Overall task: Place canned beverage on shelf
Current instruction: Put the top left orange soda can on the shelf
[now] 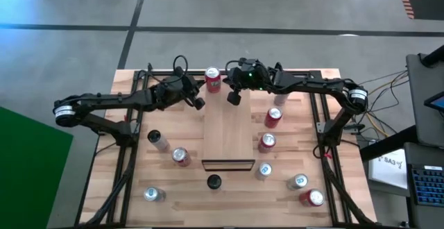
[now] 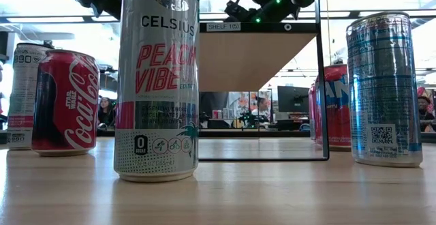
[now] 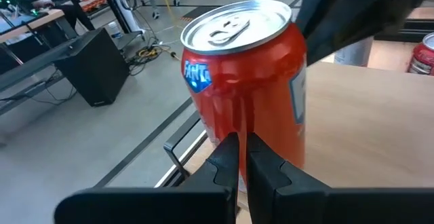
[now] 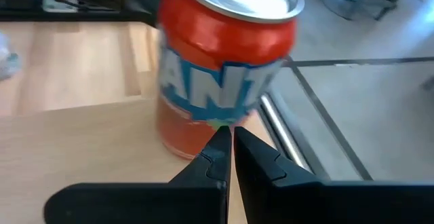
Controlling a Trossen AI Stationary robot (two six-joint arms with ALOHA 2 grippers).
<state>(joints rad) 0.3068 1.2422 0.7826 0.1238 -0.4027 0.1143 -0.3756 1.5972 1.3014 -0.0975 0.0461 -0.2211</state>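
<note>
Overhead, the planked light-wood table (image 1: 173,201) carries the shelf (image 1: 227,135), a long raised board of smooth pale wood with a dark-edged short end toward the near side. Two dark arms reach in from either side and meet at the shelf's far end. There an orange-red Fanta can with a silver top (image 1: 213,78) stands upright at the shelf's far left corner, close to the table's far edge.

Both end effectors are clenched and empty. The left end effector (image 3: 242,157) points at the can from its left, its closed tips just in front of the can wall; whether they touch cannot be told. The right end effector (image 4: 226,142) sits likewise at the can's other side.

Most of the shelf's surface is bare. Other cans stand scattered on the table on both sides of the shelf, with a dark-topped can (image 1: 214,182) just before its near end.
</note>
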